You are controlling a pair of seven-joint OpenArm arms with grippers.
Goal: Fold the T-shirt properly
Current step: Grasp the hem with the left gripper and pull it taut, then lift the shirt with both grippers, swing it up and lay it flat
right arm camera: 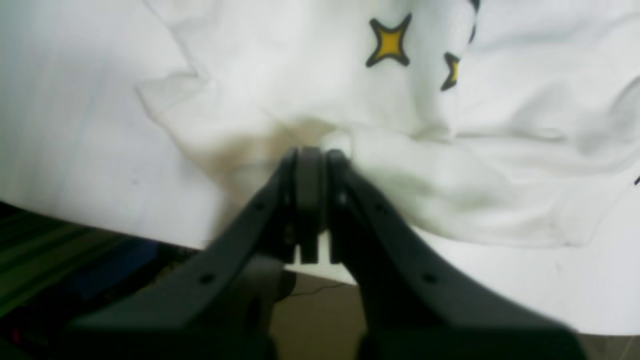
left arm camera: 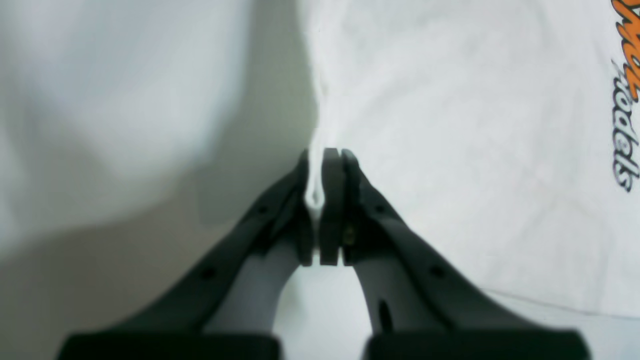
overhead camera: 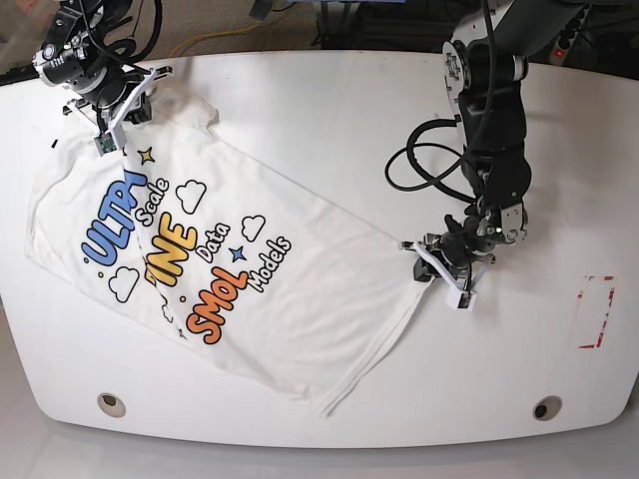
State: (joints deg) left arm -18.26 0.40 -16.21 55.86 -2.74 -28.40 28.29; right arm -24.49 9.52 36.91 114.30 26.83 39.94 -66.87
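The T-shirt (overhead camera: 215,264) lies print-up and spread diagonally across the white surface (overhead camera: 319,110), running from about ten o'clock down toward five o'clock; the left tool (overhead camera: 431,257) sits at its three o'clock edge — jaws pressed together with a pinch of white hem between them. The right tool (overhead camera: 108,120) is up at ten o'clock on the collar end — closed tight on bunched fabric near the yellow stars (right arm camera: 389,42).

Even overhead light, soft shadows; both wrist views blurred (base view sharp).
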